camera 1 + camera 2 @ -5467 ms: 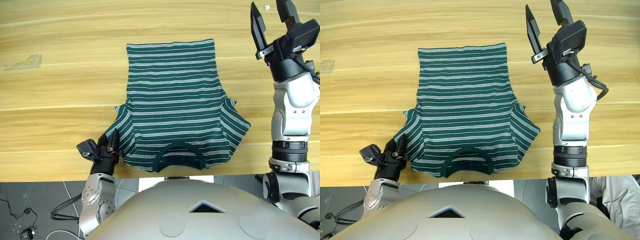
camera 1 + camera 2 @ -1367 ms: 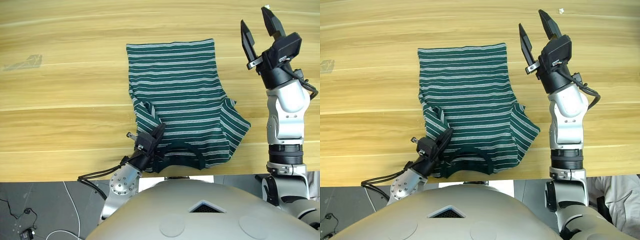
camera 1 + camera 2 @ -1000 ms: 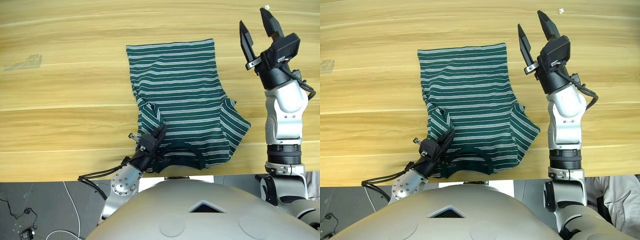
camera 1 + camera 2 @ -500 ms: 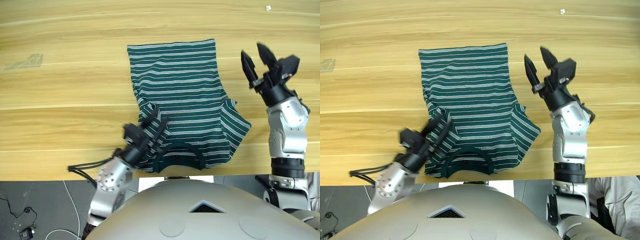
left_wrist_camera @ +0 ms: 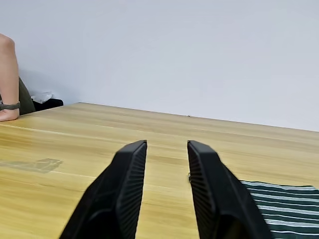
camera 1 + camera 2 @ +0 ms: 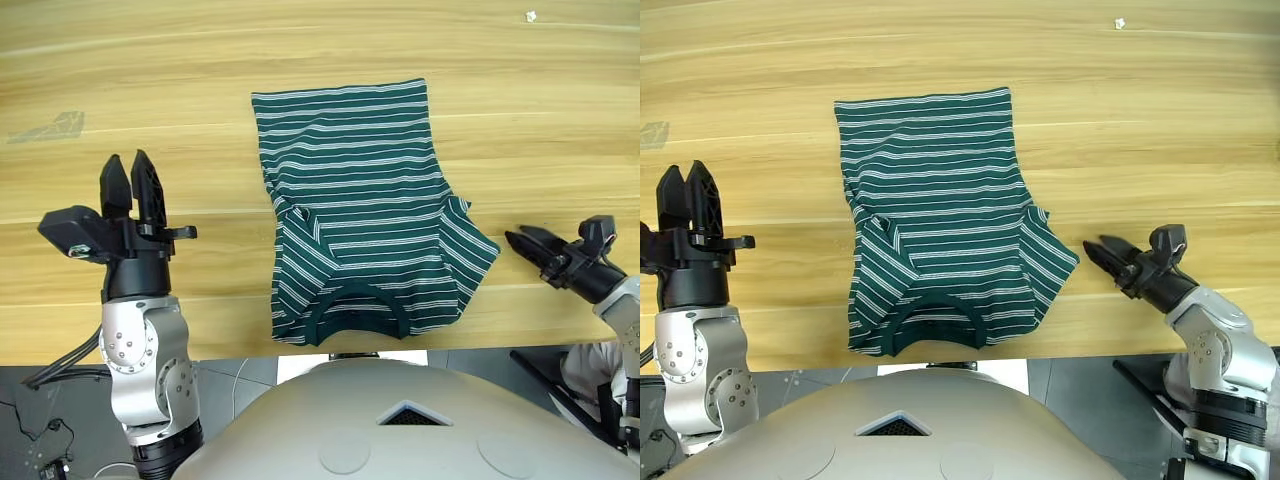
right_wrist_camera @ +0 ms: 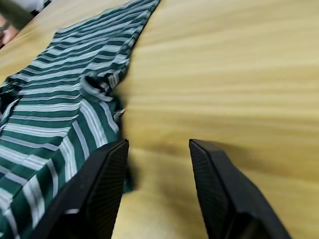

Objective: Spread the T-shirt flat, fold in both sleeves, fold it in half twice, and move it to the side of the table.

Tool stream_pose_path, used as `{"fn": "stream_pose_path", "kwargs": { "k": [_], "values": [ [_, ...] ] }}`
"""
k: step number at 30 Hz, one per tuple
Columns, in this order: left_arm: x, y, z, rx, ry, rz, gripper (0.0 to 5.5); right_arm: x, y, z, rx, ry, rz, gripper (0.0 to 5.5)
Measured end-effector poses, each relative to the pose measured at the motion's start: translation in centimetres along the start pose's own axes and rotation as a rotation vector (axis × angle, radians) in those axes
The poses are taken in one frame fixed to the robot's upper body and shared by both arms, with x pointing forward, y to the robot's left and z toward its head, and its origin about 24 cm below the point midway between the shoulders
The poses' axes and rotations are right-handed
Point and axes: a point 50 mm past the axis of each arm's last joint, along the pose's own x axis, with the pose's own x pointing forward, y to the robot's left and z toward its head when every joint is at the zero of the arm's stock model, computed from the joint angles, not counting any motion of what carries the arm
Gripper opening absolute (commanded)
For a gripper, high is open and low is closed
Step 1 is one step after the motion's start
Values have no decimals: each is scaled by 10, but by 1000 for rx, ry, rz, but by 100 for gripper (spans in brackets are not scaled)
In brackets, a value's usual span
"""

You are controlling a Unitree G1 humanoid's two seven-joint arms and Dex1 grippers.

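Note:
The dark green T-shirt [image 6: 360,200] with white stripes lies on the wooden table [image 6: 150,60], collar toward the front edge. Its left sleeve [image 6: 305,235] is folded in over the body. The right sleeve [image 6: 478,243] still sticks out sideways. My left gripper [image 6: 128,165] stands well left of the shirt, fingers level and pointing to the back of the table, open and holding nothing; in the left wrist view [image 5: 167,144] the shirt's hem [image 5: 279,199] shows beyond it. My right gripper [image 6: 515,236] is low over the table just right of the right sleeve, open and pointing at it, also seen in the right wrist view [image 7: 158,144].
A small white scrap [image 6: 530,16] lies at the far right of the table. A faint grey mark [image 6: 50,125] is on the wood at the left. The table's front edge [image 6: 200,345] runs just below the collar.
My left gripper has let go of the left sleeve, which now lies folded over the body, and has swung out to the left. My right arm has dropped to beside the right sleeve.

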Motion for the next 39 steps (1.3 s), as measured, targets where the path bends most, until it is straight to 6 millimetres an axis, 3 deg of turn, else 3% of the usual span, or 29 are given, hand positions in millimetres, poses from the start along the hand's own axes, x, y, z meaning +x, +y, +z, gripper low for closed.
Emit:
{"fn": "stream_pose_path", "kwargs": {
  "k": [7,19,27,39],
  "values": [
    [-1,-3,-11,-11,40,6,150,3,6,-6,-12,44,57,227],
    [-2,-3,-15,1,55,1,152,1,8,-12,-47,93,85,3],
    [-2,-3,-19,12,73,0,152,2,8,-10,-69,92,106,3],
    [-3,-4,-26,17,102,-17,152,16,53,8,-163,19,367,3]
  ]
}}
